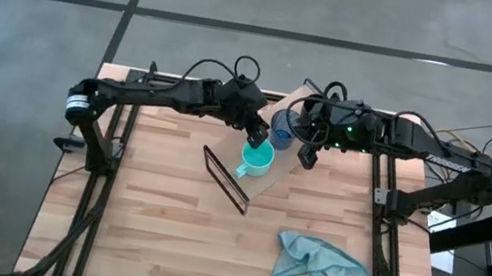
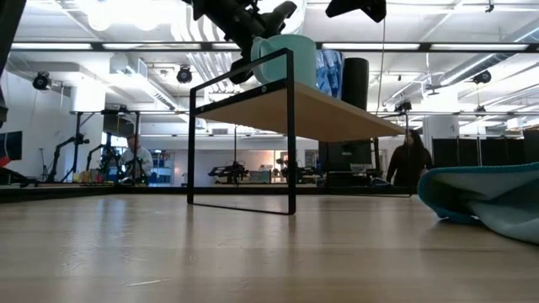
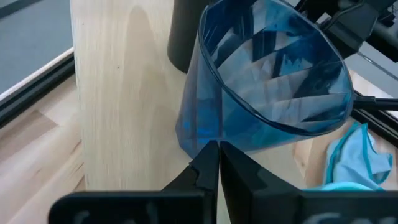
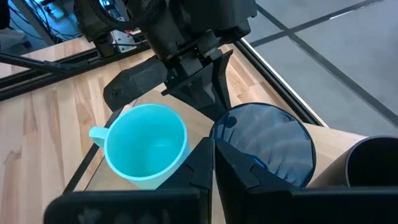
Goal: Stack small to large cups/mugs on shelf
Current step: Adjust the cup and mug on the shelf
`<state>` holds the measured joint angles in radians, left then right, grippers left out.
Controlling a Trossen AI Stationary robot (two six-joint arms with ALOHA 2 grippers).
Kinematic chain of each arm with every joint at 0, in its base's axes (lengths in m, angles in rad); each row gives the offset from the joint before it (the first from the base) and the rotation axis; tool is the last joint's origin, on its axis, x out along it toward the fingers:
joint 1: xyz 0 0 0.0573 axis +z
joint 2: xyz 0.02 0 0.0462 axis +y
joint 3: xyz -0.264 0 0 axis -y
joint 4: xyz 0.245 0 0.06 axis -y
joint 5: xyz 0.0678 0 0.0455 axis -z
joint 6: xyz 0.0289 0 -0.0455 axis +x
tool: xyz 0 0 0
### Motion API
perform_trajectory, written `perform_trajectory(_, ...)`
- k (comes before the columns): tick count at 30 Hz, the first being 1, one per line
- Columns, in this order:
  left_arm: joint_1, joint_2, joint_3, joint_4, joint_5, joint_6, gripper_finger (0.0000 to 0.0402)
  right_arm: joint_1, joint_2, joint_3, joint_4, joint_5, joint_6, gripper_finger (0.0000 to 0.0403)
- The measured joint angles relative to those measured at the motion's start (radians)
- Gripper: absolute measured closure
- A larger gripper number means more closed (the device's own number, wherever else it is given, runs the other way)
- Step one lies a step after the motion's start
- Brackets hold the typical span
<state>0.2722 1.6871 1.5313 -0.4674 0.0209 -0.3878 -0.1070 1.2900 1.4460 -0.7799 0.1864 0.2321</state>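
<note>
The shelf [image 1: 271, 181] stands slantwise at mid-table on its black wire ends. Three cups stand in a row on its plank [image 2: 312, 114]: the teal mug [image 1: 257, 160], the blue tumbler [image 1: 284, 124] and the black cup [image 2: 354, 80]. My left gripper [image 1: 254, 139] is shut. It points down just above the plank between mug and tumbler, with its tips by the tumbler's lower wall [image 3: 205, 134]. My right gripper [image 1: 307, 157] is shut and hangs higher, over the plank, with its tips by the tumbler's rim. My left gripper comes from above with shut fingers [image 3: 208, 162], close to the blue tumbler's lower wall. I cannot tell whether the tips touch it. The tumbler stands tilted on the plank.
A teal cloth [image 1: 320, 263] lies crumpled on the table's near right. The slatted tabletop [image 1: 150, 223] is bare to the left of and in front of the shelf. People and equipment show in the room beyond [image 2: 410, 156].
</note>
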Motion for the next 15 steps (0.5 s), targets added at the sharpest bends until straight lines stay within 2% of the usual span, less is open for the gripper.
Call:
perform_trajectory(9, 0.0, 0.0, 0.0, -0.008, 0.002, 0.0, 0.0402, 0.0, 0.0, 0.0, -0.001, 0.0, 0.003, 0.0394)
perform_trajectory(15, 0.002, -0.019, 0.0, -0.104, -0.001, 0.001, 0.0401, 0.007, -0.015, 0.0, -0.007, 0.0, 0.015, 0.0394)
